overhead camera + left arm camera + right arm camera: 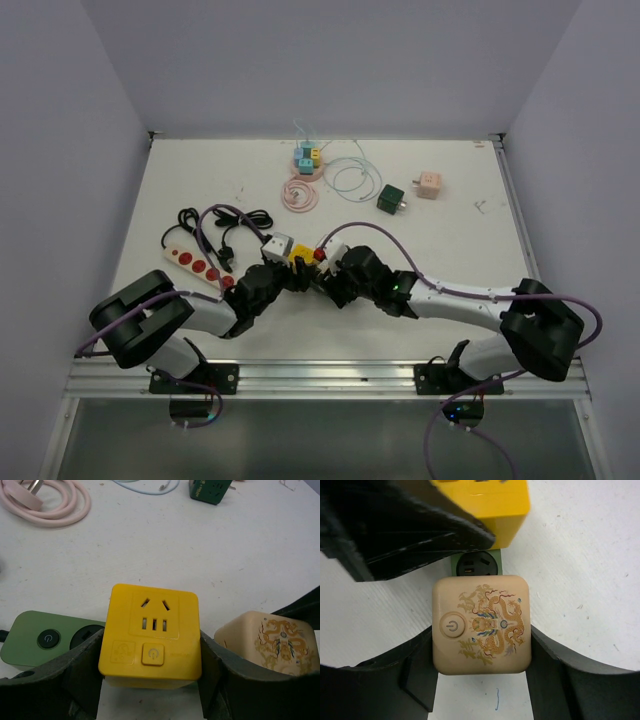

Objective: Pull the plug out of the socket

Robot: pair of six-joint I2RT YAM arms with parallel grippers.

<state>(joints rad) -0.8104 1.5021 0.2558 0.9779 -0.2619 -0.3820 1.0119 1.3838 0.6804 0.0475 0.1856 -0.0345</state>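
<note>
The left end effector (151, 677) is closed about halfway on the yellow cube adapter (152, 630), one finger pressed flat to each side wall. The right end effector (481, 672) grips the beige cube adapter (480, 625) (the one printed with a dragon) in the same way. Both cubes sit plugged into the green power strip (30, 640), which lies on the white desk (210, 560) near the arms. One vacant outlet (476, 565) shows between the cubes.

The pictures do not settle which cube is meant to come off; likely one is pulled while the other pins the strip down. Each cube looks like rigid, smooth plastic, light in itself but probably held firmly by its prongs, so the resistance should be in the socket rather than the weight. The glossy walls could slip under a weak pinch. The flat opposite sides, low on the body and clear of the power buttons, seem the best place to hold. A straight pull along the prongs should free it; the strip is light and may lift with it unless braced.
</note>
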